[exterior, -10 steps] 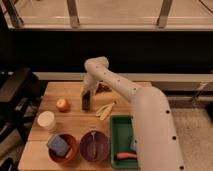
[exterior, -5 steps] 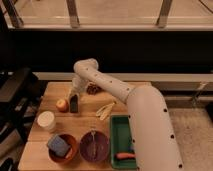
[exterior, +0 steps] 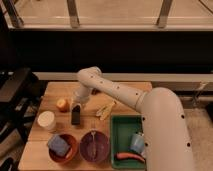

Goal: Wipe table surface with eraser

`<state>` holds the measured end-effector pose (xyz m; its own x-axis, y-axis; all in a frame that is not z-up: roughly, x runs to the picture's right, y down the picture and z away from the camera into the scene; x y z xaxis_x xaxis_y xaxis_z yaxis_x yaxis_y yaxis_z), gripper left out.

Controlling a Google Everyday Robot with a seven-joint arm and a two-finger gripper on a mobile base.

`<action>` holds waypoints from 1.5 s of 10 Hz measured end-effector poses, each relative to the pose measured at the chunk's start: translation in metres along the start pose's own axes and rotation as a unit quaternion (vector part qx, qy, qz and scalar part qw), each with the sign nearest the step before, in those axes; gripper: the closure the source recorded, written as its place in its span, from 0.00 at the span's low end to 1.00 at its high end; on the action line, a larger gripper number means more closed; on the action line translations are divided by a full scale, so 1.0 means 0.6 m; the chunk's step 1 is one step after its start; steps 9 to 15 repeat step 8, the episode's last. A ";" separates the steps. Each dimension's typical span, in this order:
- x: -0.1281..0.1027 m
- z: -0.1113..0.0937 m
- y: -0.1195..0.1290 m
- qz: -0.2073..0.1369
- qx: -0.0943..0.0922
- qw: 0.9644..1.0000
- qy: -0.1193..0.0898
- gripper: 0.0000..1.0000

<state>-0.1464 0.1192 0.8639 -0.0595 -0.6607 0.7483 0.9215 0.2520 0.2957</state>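
The eraser (exterior: 76, 115) is a small dark oblong block standing on the light-brown wooden table surface (exterior: 55, 90), left of middle. My gripper (exterior: 77, 104) reaches down from the white arm right above the eraser and seems to hold its top end. An orange fruit (exterior: 62, 104) lies just left of the gripper.
A white cup (exterior: 47, 121) stands at the left. A brown bowl with a blue-grey sponge (exterior: 60, 145) and a purple bowl (exterior: 94, 146) sit at the front. A green tray (exterior: 120, 132) with a blue cup (exterior: 137, 143) and a carrot (exterior: 130, 157) is right. Pale strips (exterior: 104, 109) lie mid-table.
My arm has swept leftward across the table with the eraser, from the middle toward the orange fruit, and slightly nearer the front edge.
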 end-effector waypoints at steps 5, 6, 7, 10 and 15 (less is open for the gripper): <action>0.053 -0.015 0.120 0.056 -0.051 0.997 -0.003 1.00; 0.087 -0.024 0.117 0.051 -0.055 0.997 0.009 1.00; 0.108 -0.032 0.109 0.045 -0.055 0.997 0.017 1.00; 0.136 -0.039 0.085 0.028 -0.051 0.998 0.028 1.00; 0.136 -0.039 0.085 0.028 -0.051 0.998 0.028 1.00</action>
